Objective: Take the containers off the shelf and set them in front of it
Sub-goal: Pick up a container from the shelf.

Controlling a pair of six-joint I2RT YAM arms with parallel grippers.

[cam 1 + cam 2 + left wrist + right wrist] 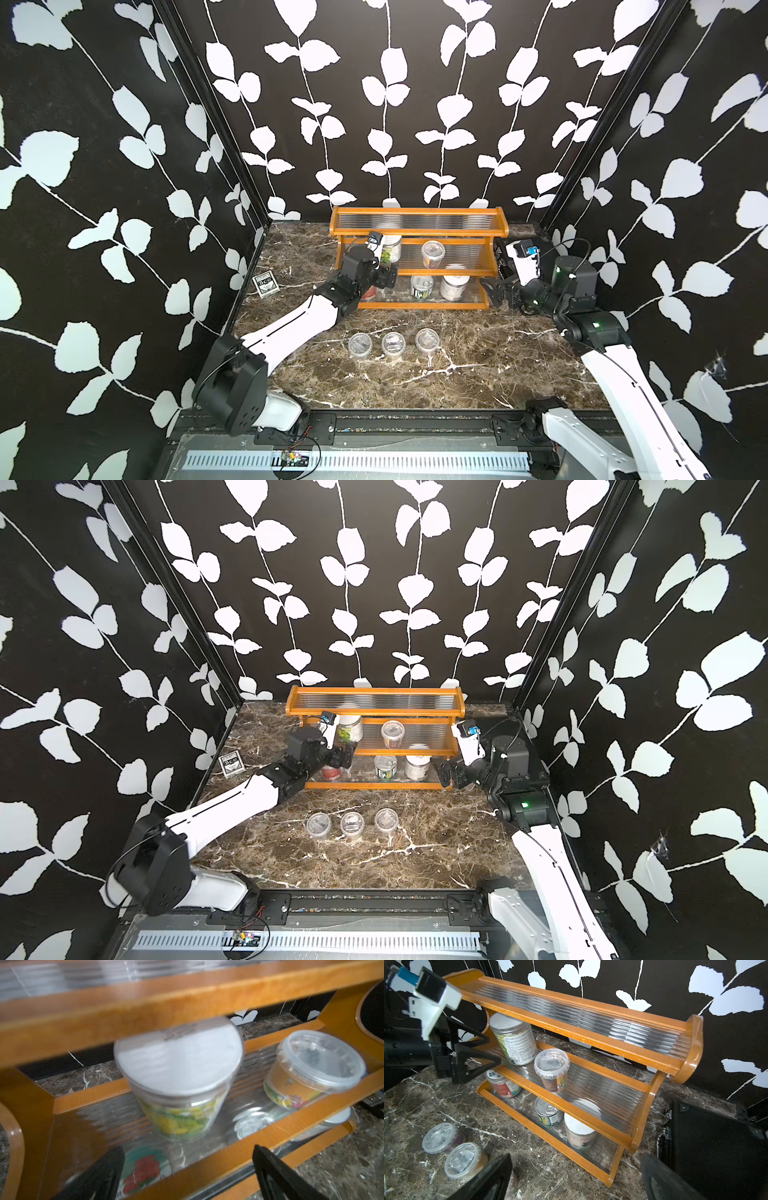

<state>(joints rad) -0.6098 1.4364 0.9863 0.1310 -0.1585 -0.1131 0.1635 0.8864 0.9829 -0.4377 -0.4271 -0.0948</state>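
The orange-brown shelf [419, 231] [591, 1036] stands at the back of the marble table. Its middle tier holds a tall white-lidded jar with a green label [391, 249] [178, 1076] and a clear cup [433, 254] [320, 1064]. On the bottom tier are a red-labelled jar [503, 1086], a tin can [422, 286] and a white-lidded jar [455, 286]. Three clear cups [393, 345] stand in a row on the table in front. My left gripper [188, 1148] [384, 276] is open just before the tall jar, holding nothing. At the shelf's right end my right gripper [576, 1157] [496, 291] hangs open and empty.
A small black-and-white card box [264, 285] lies on the table left of the shelf. A flat black case [708, 1147] sits right of the shelf, close behind my right gripper. Patterned walls close in three sides.
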